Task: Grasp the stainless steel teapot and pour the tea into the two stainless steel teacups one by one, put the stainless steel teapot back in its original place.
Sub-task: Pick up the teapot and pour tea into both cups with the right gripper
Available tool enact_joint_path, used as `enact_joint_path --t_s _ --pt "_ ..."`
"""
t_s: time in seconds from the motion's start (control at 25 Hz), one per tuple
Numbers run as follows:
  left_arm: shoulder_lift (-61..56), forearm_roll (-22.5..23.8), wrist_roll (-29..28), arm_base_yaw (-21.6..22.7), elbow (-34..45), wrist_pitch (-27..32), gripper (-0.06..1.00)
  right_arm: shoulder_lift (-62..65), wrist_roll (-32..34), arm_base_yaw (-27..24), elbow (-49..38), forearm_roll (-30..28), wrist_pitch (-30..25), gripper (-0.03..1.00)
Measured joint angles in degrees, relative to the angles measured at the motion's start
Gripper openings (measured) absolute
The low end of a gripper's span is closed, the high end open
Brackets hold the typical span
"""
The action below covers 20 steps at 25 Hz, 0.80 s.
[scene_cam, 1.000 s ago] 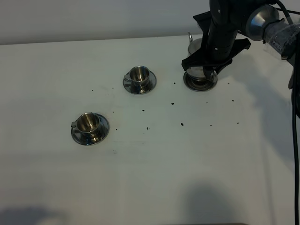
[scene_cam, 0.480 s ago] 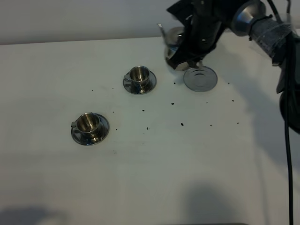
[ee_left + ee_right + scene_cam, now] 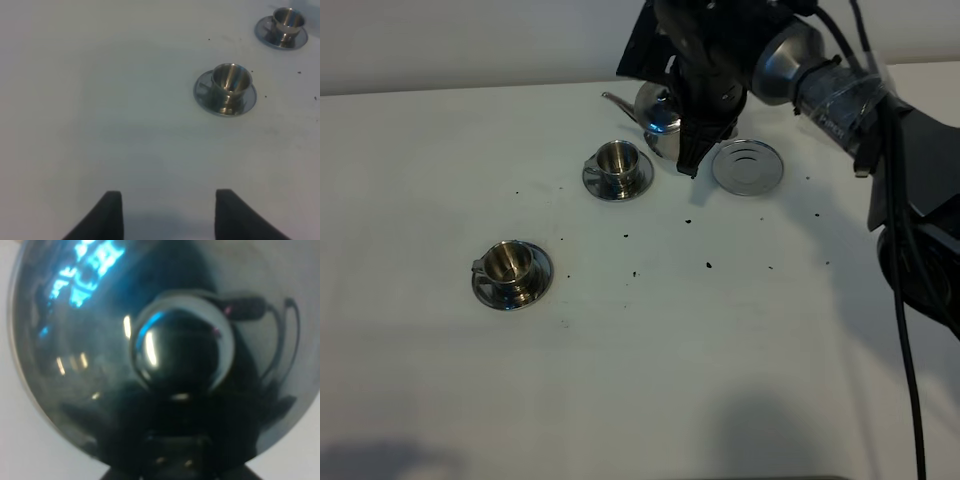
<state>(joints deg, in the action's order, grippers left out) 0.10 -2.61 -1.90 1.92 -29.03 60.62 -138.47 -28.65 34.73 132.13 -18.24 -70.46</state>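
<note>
Teapot [image 3: 654, 112] moved off disc [image 3: 748, 167] toward far cup [image 3: 617, 160] | right pincer [image 3: 688, 140] clamped on it | left pincer [image 3: 167, 215] apart

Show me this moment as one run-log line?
teapot: off its disc, spout toward far teacup | right end effector: shut on teapot | left end effector: open | disc: bare

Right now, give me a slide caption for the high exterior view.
Right hand holds the steel teapot beside the far teacup, its round stand bare.

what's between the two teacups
Just bare table with a tiny dark speck between the near teacup and far teacup; exterior high view shows it.
</note>
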Motion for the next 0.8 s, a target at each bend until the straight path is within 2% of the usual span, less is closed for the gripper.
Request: enact_joint_path --t_s 0.36,0.8 --pt "0.0 0.0 0.0 0.0 0.0 0.0 0.45 -2.16 -3.44 2.78 0.0 -11.32 0.0 0.18" --pt "0.0 0.0 -0.14 0.0 0.0 0.0 0.45 -2.23 -6.08 4.91 -1.17 -15.5 0.07 0.18"
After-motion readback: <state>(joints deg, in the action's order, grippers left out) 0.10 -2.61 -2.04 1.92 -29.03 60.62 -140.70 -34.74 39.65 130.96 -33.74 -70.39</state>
